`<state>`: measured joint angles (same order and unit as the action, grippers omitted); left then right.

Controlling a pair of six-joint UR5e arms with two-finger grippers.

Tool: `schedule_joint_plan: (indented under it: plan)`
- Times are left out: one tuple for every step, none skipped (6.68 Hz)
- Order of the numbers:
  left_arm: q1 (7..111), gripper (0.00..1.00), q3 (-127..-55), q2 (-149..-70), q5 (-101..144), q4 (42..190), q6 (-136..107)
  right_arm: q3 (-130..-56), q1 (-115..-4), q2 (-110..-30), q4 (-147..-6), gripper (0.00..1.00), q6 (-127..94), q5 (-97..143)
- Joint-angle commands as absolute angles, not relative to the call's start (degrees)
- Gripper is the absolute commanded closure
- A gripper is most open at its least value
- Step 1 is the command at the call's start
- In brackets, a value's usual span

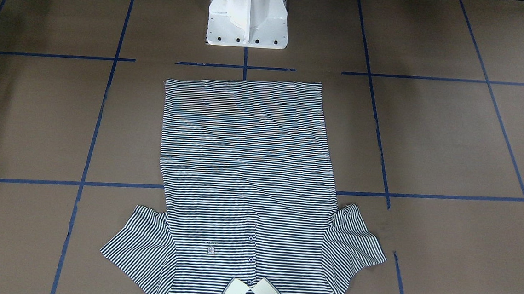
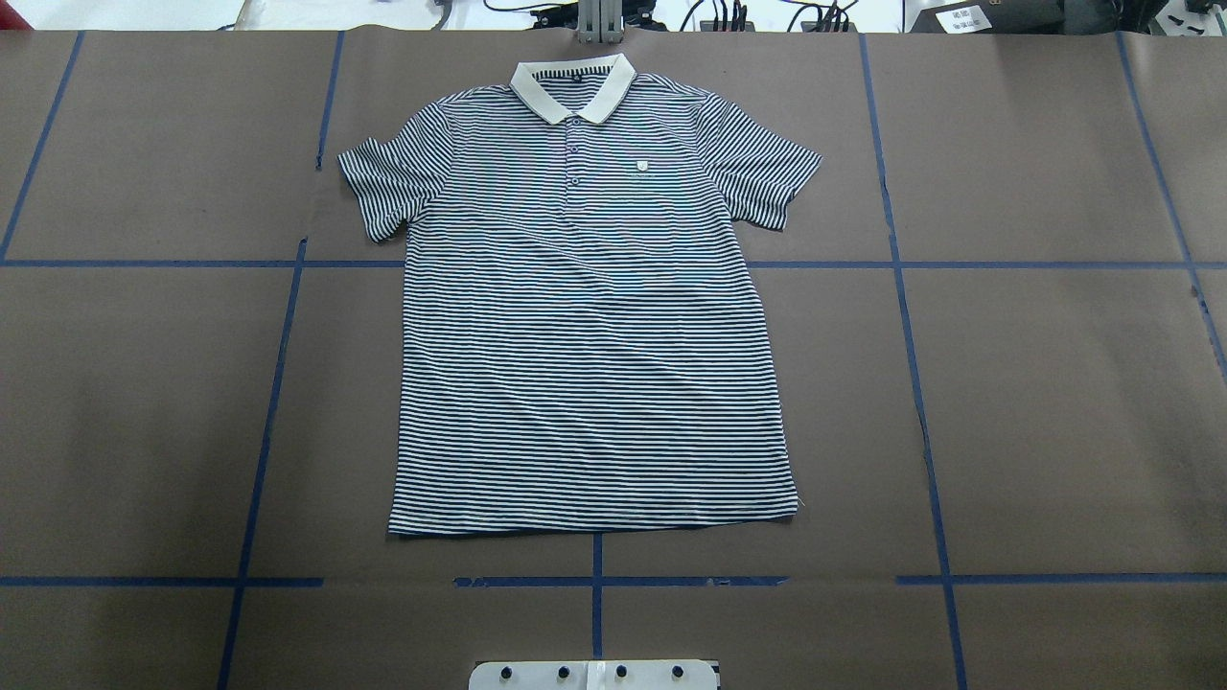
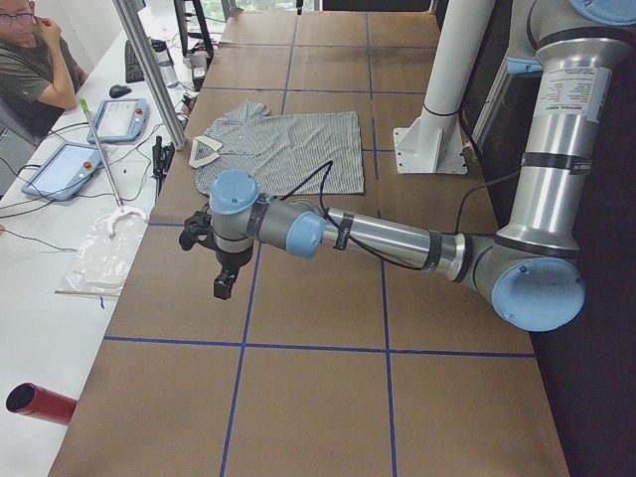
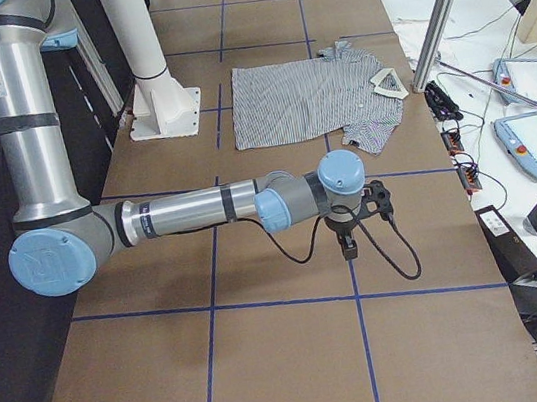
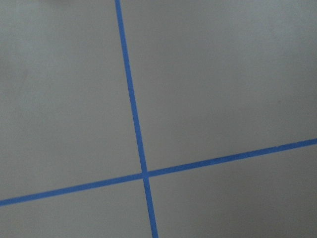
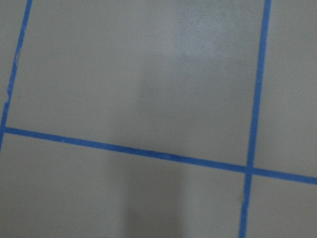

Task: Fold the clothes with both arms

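The striped polo shirt lies spread flat and face up in the middle of the table, sleeves out, with its white collar at the far edge. The front-facing view also shows the shirt, hem toward the robot's base. My left gripper hangs over bare table well off the shirt, toward the table's left end. My right gripper hangs the same way beyond the shirt, toward the right end. I cannot tell whether either gripper is open or shut. Both wrist views show only brown table and blue tape.
Blue tape lines grid the brown table. The white pedestal base stands just behind the shirt's hem. Tablets and cables lie on a side bench where a person sits. A metal post rises by the collar end.
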<state>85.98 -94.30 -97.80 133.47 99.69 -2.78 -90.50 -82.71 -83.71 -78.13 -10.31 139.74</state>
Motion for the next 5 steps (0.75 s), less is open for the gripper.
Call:
schedule_joint_plan:
  plan:
    - [84.73, 0.0, -92.56, -99.91, 133.33, 109.53, -2.99, -82.24, -73.52, -69.26, -74.81, 0.0, -20.08, 139.84]
    - [84.64, 0.0, -90.72, -100.19, 133.42, 112.47, -3.16, -76.87, -68.95, -62.3, -71.75, 0.0, -23.78, 138.79]
    - [82.38, 0.0, -89.83, -101.15, 132.11, 112.85, -2.73, -74.64, -63.86, -58.57, -65.54, 0.0, -34.52, 131.38]
    - [82.18, 0.0, -89.65, -101.68, 132.1, 112.68, -4.38, -72.88, -58.68, -57.23, -60.61, 0.0, -42.11, 124.78]
    - [80.87, 0.0, -89.47, -103.17, 131.32, 112.76, -10.49, -68.34, -55.84, -53.91, -59.16, 0.0, -42.45, 121.67]
